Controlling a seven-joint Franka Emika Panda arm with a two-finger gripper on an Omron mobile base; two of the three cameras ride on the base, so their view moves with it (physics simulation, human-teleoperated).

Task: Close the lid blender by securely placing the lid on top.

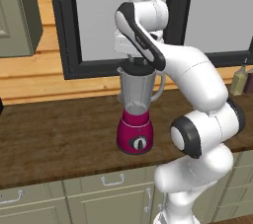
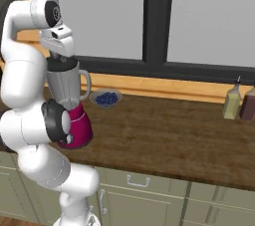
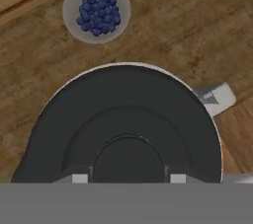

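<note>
The blender [image 1: 135, 131] stands on the wooden counter, with a magenta base, a dark dial and a translucent grey jar [image 1: 136, 87] with a side handle; it is also in the right base view [image 2: 79, 125]. The black round lid [image 3: 123, 109] lies flat over the jar's mouth, and a thin pale jar rim shows around its far edge. My gripper [image 3: 128, 178] comes straight down from above, its fingers shut on the lid's raised centre knob. From the base views the gripper [image 1: 138, 59] [image 2: 61, 56] sits right on top of the jar.
A small bowl of blueberries [image 3: 97, 11] [image 2: 105, 98] sits on the counter behind the blender, near the wall. Two bottles [image 2: 231, 103] stand far right by the window sill. The dark window frame [image 1: 64, 30] rises behind. Cabinet drawers [image 1: 113, 181] lie below the counter edge.
</note>
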